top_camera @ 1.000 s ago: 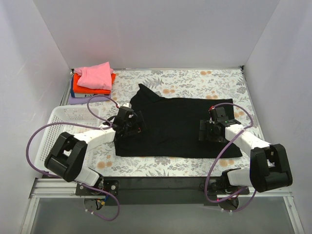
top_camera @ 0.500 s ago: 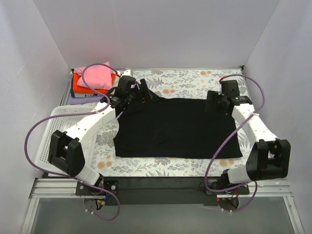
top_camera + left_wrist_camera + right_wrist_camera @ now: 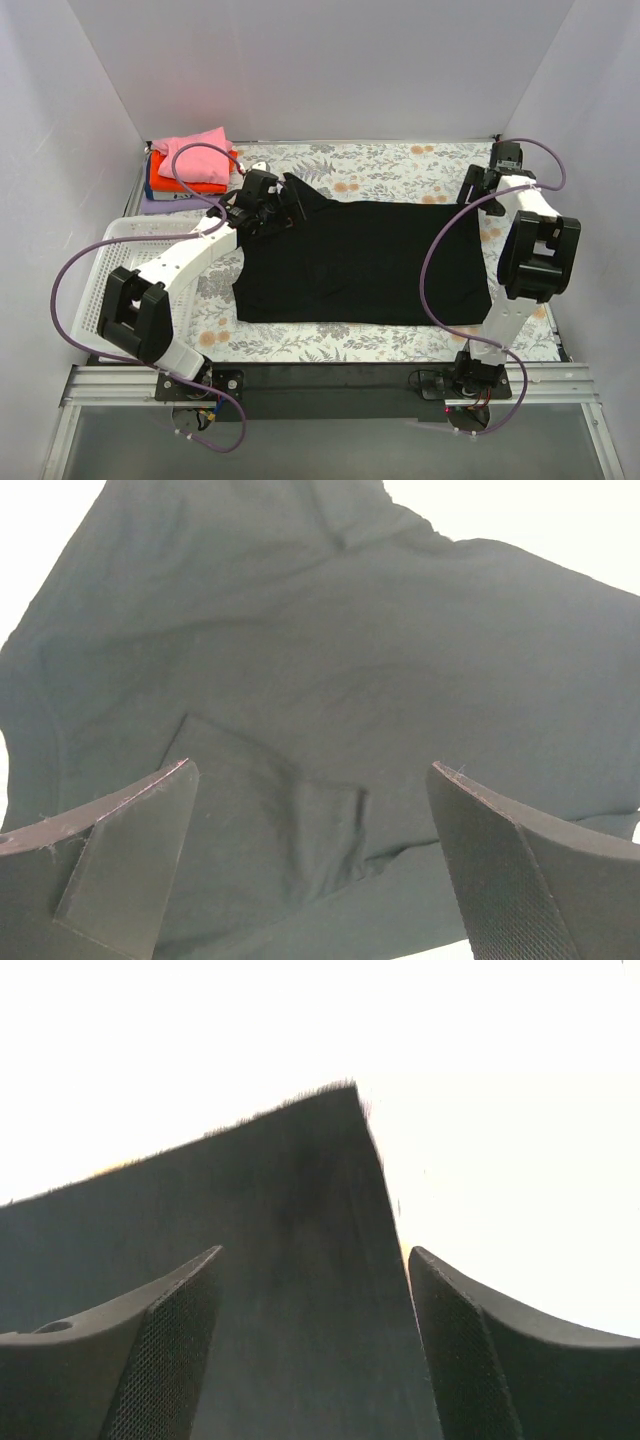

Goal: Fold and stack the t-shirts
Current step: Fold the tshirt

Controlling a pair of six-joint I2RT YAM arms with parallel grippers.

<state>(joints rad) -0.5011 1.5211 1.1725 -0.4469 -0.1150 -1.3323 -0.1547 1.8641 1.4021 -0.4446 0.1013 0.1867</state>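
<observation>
A black t-shirt [image 3: 365, 260] lies spread flat on the tablecloth, with one sleeve sticking out at its far left. My left gripper [image 3: 283, 208] is open over that far left part; in the left wrist view [image 3: 310, 865] black cloth [image 3: 330, 650] with a small fold fills the space between the fingers. My right gripper [image 3: 475, 190] is open just above the shirt's far right corner, and in the right wrist view [image 3: 315, 1355] that corner [image 3: 300, 1250] lies between the fingers. A folded pink tee [image 3: 198, 155] tops an orange one [image 3: 195, 185] on a stack at the back left.
A white mesh basket [image 3: 120, 270] stands at the left edge, beside the left arm. Blue and lilac cloth [image 3: 158, 203] lies under the stack. White walls close in the table on three sides. Purple cables loop over both arms.
Both arms have swung from the shirt's middle sides to its far corners. The right arm reached furthest, out to the back right. The shirt has not moved.
</observation>
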